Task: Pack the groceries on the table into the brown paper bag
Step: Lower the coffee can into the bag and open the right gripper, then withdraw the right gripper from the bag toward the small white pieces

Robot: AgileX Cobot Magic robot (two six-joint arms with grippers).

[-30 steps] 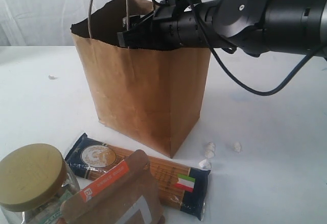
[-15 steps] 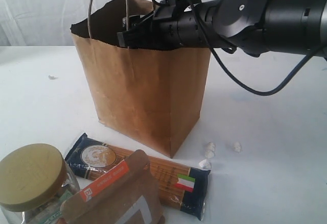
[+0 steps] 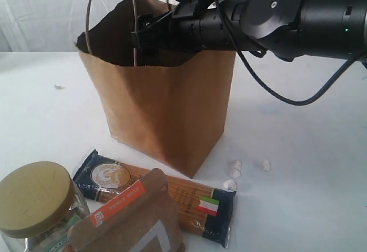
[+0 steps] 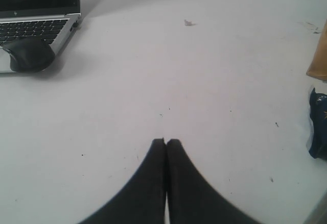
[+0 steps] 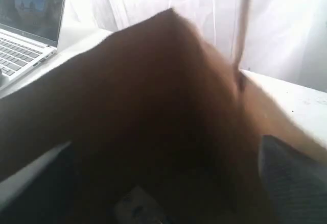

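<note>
Across the broad white bench (image 3: 309,166), everything is arranged around the brown paper bag (image 3: 166,108), which stands upright near the middle with its mouth open, probably so groceries can be lowered in from above. The black right arm (image 3: 298,16) reaches across from the right at rim height, and the right hand (image 3: 142,38) sits at the bag's mouth just beside one twisted handle (image 3: 134,28). This looks like the delivery step. The right wrist view shows blurred brown paper, the laptop, the curtain and bench behind, and a pale shape low down that I cannot identify; that hand is apart and holding nothing. In front of the bag, the long spaghetti pack (image 3: 166,197) lies flat close to the bag's near corner. The orange-labelled pouch (image 3: 135,220) overlaps its near side, and the gold-lidded jar (image 3: 37,203) stands at the left against the pouch. All three are outside the bag, so the packing is judged unfinished. The left hand (image 4: 166,145) hangs over bare bench with its two fingers pressed together and nothing between them, apparently parked out of the way. A laptop (image 4: 36,9) and a mouse (image 4: 28,53) lie well beyond it. A few white crumbs (image 3: 235,166) sit beside the pack.
</note>
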